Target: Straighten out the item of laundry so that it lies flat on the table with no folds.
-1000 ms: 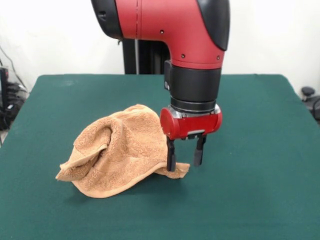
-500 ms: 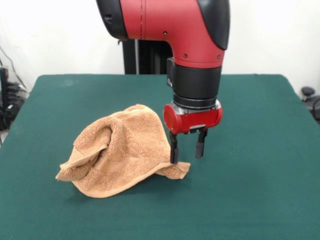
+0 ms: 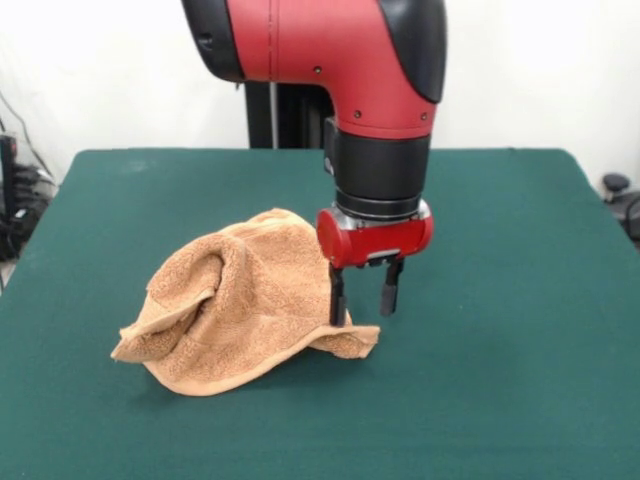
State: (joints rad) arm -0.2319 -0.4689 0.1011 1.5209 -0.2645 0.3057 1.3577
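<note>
1. One towel (image 3: 235, 305) on the table (image 3: 520, 400), left of centre in the front view. It is bunched into a mound, not flat: a deep fold runs down its left side, and the fabric stands up in a hump in the middle.
2. Left end of the towel: a flap tapers to a point lying on the felt. The lower hem curves round the front, so that edge is curled under or doubled. No tag visible from here.
3. Right end: a small corner lobe lies flat on the table, poking out from under the mound. Probably the easiest free corner to take, hence the arm's position.
4. Gripper (image 3: 361, 296) hangs straight down over that right corner. Fingers are parted with a clear gap and hold nothing. The left finger is in front of or against the towel's right flank; contact cannot be confirmed. The right finger is over bare felt, just past the corner.
5. Judgement: this is the grasp-approach step, with the corner not yet taken. Flattening is barely begun.
6. Risk: closing here may pinch several layers, not just the corner, and drag the whole mound.
7. Right of the gripper: only bare table.
</note>
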